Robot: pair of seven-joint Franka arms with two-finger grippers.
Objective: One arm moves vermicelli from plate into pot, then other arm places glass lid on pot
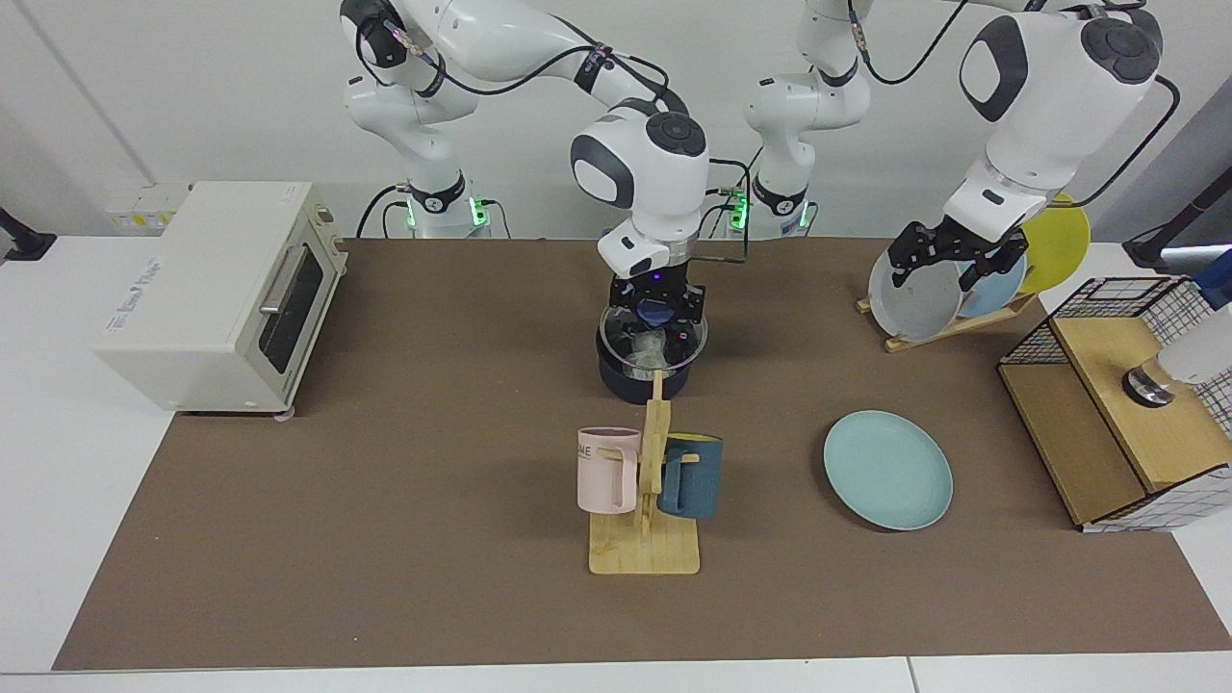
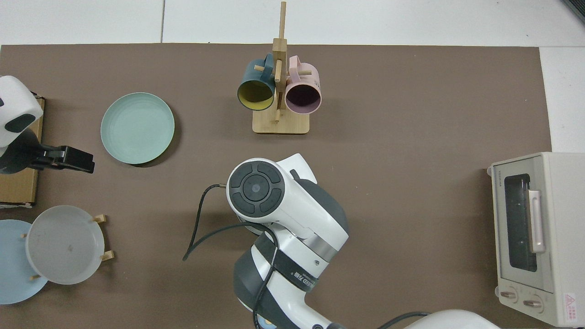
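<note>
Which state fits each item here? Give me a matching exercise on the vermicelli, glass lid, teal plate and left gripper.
Things:
1. vermicelli
2. glass lid
3. teal plate
4. left gripper

States:
A. bare, flat on the mat
B. inside the pot
C. held by its blue knob in the right gripper, over the pot
D. up by the plate rack, holding nothing

Pairs: 1-B, 2-C, 3-A, 4-D

A clear, glossy round glass lid [image 1: 653, 339] tops the matt dark navy pot [image 1: 643, 377]; the smooth matt mint plate [image 1: 887, 469] lies on matt brown table covering [image 1: 385, 539].
</note>
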